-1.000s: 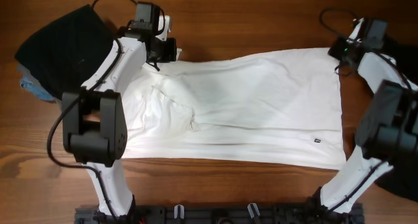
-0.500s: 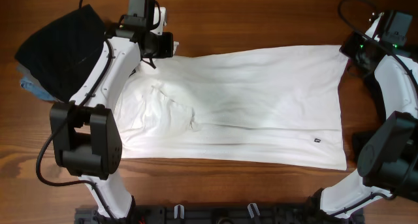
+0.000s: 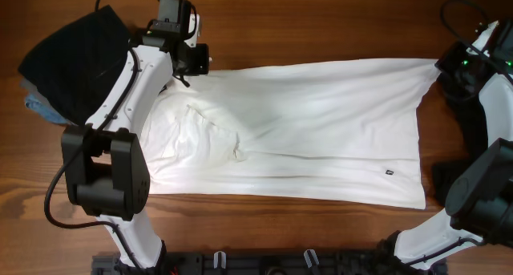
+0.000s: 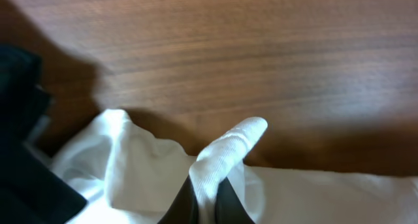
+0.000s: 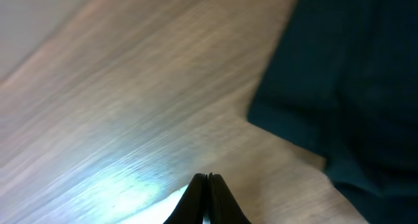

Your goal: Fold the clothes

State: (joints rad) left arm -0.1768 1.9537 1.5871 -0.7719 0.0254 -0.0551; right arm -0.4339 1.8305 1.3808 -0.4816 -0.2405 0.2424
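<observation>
As left tool and right tool clamp its corners, the T-shirt lies stretched.

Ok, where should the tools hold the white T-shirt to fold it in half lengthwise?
Probably the two ends of its far edge, coming from the far side: the white T-shirt has its far edge held up, spread lengthwise, and the left tool and right tool are shut on those thin ends.
</observation>
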